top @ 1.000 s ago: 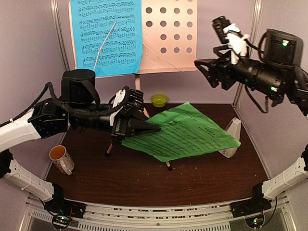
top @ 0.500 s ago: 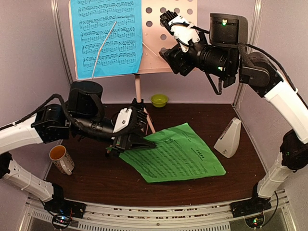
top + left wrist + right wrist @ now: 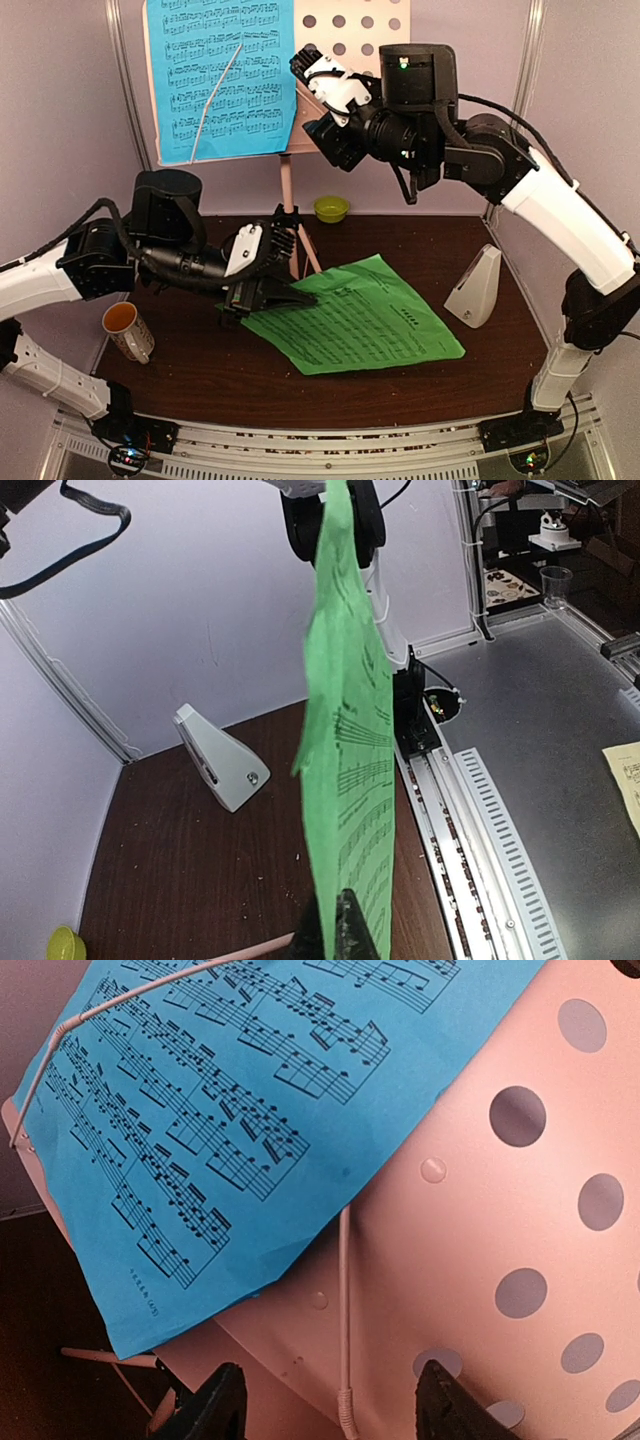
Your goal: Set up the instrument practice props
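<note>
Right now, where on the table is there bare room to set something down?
The table is bare along its near edge, in front of the green sheet, and at the back between the lime bowl and the metronome. It's crowded around the music stand, where the left gripper pinches the sheet.

A white mug [image 3: 128,331] stands front-left, a lime-green bowl [image 3: 331,208] far back.

two sheets [image 3: 215,70] [image 3: 360,320], one stand [image 3: 287,185], one metronome [image 3: 478,288]
</note>
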